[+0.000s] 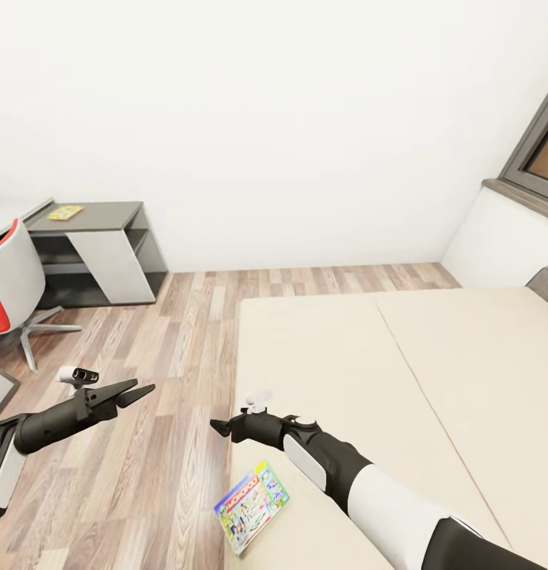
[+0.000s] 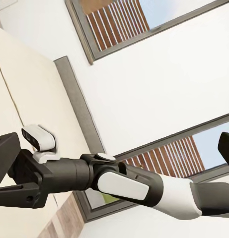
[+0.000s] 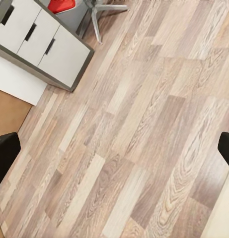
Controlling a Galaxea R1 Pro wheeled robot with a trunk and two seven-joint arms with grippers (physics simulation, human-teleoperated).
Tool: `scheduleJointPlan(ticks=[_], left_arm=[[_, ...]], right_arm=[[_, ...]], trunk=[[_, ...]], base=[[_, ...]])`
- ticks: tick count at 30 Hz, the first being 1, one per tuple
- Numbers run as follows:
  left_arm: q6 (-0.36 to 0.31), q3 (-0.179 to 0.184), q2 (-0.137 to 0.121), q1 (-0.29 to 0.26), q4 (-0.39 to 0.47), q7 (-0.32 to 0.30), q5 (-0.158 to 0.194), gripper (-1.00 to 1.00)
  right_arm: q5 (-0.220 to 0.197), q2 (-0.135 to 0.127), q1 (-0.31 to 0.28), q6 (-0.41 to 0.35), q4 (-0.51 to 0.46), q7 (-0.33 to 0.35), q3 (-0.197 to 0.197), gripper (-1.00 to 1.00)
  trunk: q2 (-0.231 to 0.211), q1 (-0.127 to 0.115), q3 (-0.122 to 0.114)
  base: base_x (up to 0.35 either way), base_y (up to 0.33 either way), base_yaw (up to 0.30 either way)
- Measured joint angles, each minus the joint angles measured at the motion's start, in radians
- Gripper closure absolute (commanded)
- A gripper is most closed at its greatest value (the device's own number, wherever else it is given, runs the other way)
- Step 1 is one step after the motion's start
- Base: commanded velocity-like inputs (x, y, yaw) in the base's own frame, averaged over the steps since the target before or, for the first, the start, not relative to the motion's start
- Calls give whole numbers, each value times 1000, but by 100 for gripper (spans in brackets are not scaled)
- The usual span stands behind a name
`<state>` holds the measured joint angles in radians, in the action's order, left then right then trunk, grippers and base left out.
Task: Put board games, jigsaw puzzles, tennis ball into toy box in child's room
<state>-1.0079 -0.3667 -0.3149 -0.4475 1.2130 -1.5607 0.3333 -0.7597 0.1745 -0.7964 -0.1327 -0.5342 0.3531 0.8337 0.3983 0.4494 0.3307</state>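
Note:
A Monopoly board game (image 1: 252,507) lies flat on the near corner of the beige bed (image 1: 432,364). My right gripper (image 1: 220,428) hangs open just past the bed's edge, above and left of that box, with nothing between its fingers; the left wrist view shows the right gripper (image 2: 2,171) from the side. My left gripper (image 1: 143,386) is open over the wood floor, further left. A small multicoloured square, likely a jigsaw puzzle (image 1: 66,212), rests on the dark grey cabinet (image 1: 108,215). The table's pale drawer fronts (image 3: 39,37) appear in the right wrist view. The toy box and tennis ball are out of view.
A red chair (image 1: 6,289) on a star base stands at the far left beside the cabinet. Wood-plank floor (image 1: 171,332) runs between the bed and the cabinet. A white wall closes the back, and a window (image 1: 539,150) sits at the upper right.

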Motion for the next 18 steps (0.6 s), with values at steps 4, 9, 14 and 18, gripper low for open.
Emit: scheduleJointPlan(ticks=[4,9,14,18], left_arm=[[0,0,0,0,0,0,0,-100],[0,0,-1,0,0,0,0,-100],[0,0,-1,0,0,0,0,-100],[0,0,0,0,0,0,0,-100]], right_arm=[[0,0,0,1,0,0,0,-100],[0,0,0,0,0,0,0,-100],[0,0,0,0,0,0,0,-100],[0,0,0,1,0,0,0,-100]], trunk=[[0,0,-7],[0,0,-15],[0,0,-23],[0,0,-29]], base=[[0,0,0],[0,0,0],[0,0,0],[0,0,0]])
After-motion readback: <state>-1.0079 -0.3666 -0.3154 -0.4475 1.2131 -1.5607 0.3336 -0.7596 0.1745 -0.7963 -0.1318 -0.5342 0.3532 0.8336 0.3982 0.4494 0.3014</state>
